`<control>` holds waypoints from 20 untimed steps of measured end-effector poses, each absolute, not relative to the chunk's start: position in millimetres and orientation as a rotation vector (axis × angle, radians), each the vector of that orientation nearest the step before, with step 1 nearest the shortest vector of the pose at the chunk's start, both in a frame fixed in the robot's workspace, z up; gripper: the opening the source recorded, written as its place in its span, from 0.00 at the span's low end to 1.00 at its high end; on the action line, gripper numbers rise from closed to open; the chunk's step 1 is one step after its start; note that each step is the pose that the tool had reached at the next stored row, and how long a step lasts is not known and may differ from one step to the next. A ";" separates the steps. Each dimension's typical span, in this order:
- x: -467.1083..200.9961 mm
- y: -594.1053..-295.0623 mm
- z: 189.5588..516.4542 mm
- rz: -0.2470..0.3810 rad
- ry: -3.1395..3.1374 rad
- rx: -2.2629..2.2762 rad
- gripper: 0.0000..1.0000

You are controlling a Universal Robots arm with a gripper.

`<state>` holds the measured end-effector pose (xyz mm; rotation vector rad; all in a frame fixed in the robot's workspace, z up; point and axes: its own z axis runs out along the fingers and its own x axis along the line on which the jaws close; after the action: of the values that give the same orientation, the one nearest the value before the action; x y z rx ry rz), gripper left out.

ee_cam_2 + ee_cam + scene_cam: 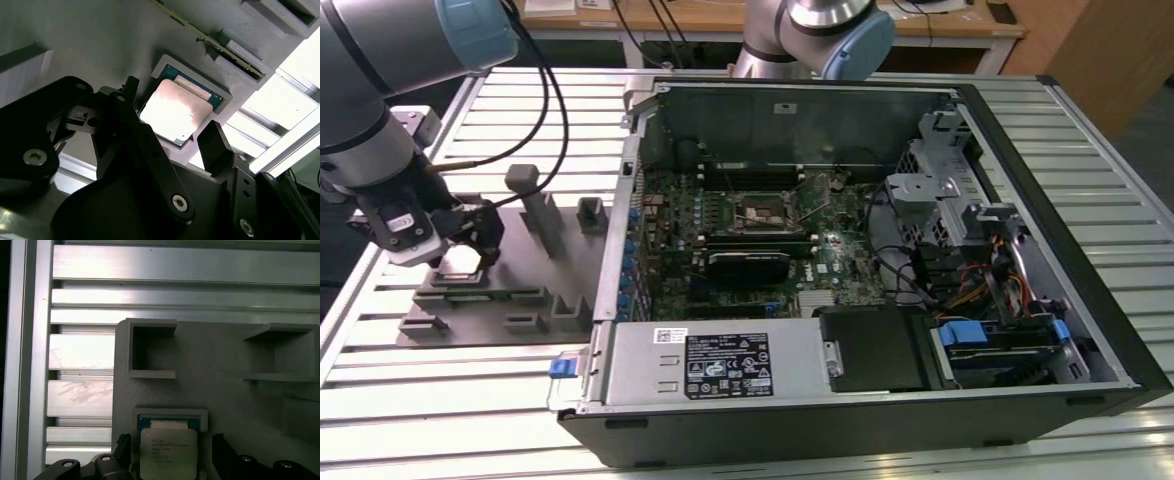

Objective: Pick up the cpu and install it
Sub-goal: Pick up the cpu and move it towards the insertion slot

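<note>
The cpu (175,110), a flat square chip with a shiny metal top, sits in a square recess of the matte grey plastic fixture tray (225,355). The gripper (171,109) is at the chip, its black fingers (215,142) released, one either side. The tray rests on a ribbed aluminium bench (80,350).

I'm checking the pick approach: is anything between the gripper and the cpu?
Nothing visible. The gripper hangs open right over the cpu, its jaws standing to either side, and the cpu lies bare in its pocket of the grey fixture tray.

The first wrist view's edge cuts off the cpu (167,452).
</note>
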<state>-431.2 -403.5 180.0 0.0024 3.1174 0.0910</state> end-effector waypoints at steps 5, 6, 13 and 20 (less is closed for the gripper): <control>-431.2 -403.2 179.7 0.094 3.118 -0.009 0.68; -431.2 -403.1 179.6 0.094 3.118 -0.011 0.68; -431.2 -403.1 180.2 0.094 3.118 -0.013 0.68; -433.4 -403.1 180.2 0.094 3.118 -0.013 0.68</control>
<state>-433.4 -403.1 180.2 -0.0129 3.1175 0.0945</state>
